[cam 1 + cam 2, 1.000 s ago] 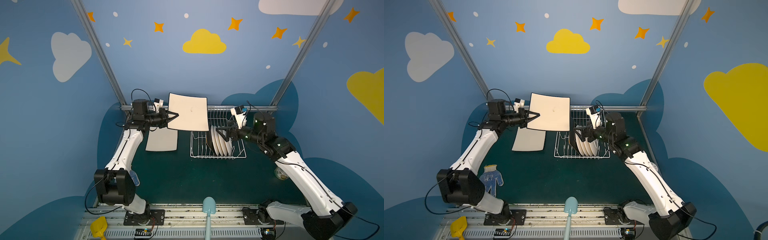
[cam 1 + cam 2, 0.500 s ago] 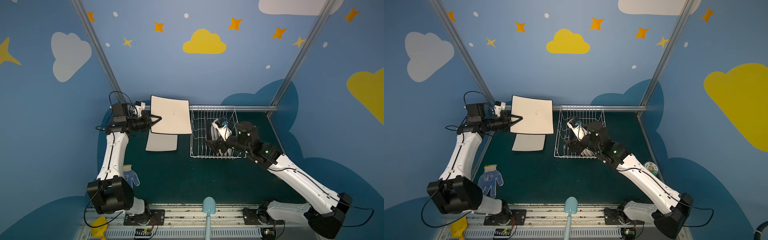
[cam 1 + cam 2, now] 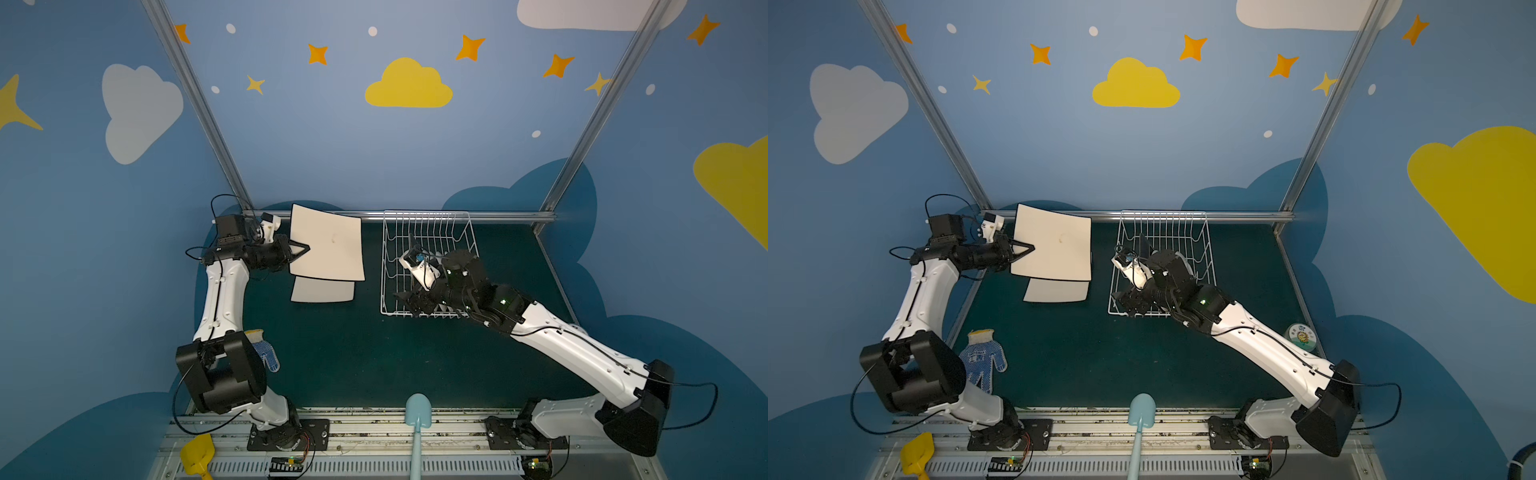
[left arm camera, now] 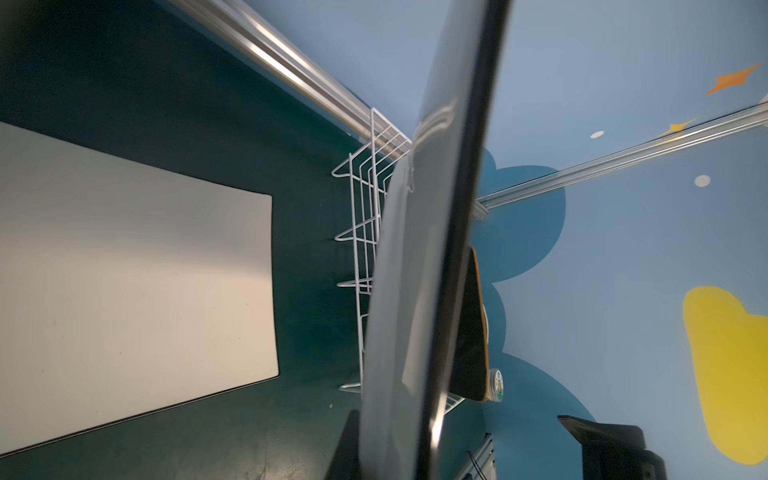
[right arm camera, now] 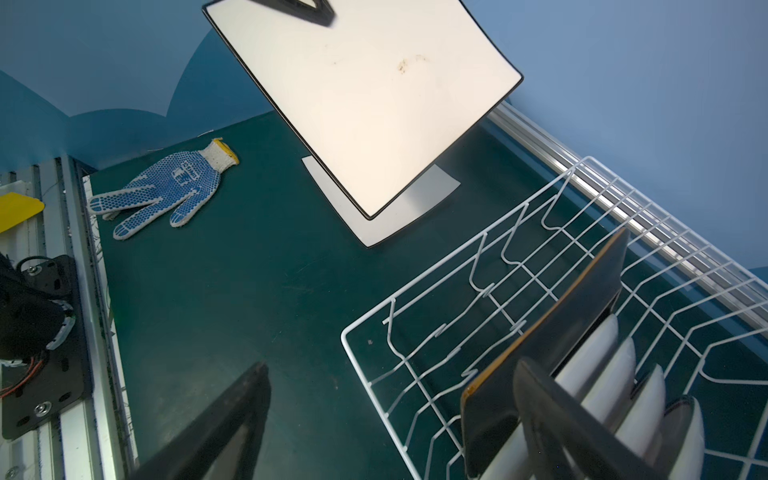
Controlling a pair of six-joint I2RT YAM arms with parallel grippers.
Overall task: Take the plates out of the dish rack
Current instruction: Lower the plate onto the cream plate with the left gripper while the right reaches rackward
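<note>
My left gripper (image 3: pixel 301 249) is shut on the edge of a large cream square plate (image 3: pixel 328 245), held tilted in the air. Below it a second cream plate (image 3: pixel 324 291) lies flat on the green mat. The white wire dish rack (image 3: pixel 428 220) holds a black square plate (image 5: pixel 582 316) and round white plates (image 5: pixel 602 353) standing behind it. My right gripper (image 5: pixel 392 370) is open, held well above the rack's near end. One finger (image 5: pixel 540 399) is in the air above the plates, the other finger (image 5: pixel 249 390) hangs outside the rack over the mat.
A blue-dotted work glove (image 5: pixel 166 191) lies on the mat by the left arm's base. A light blue shovel (image 3: pixel 417 411) and a yellow scoop (image 3: pixel 195 453) rest at the front rail. A small round tin (image 3: pixel 1301 336) sits at the right.
The left arm has carried the cream plate leftward, away from the rack, to above the flat plate. The right gripper has dropped and moved to above the rack's near end, still open.
</note>
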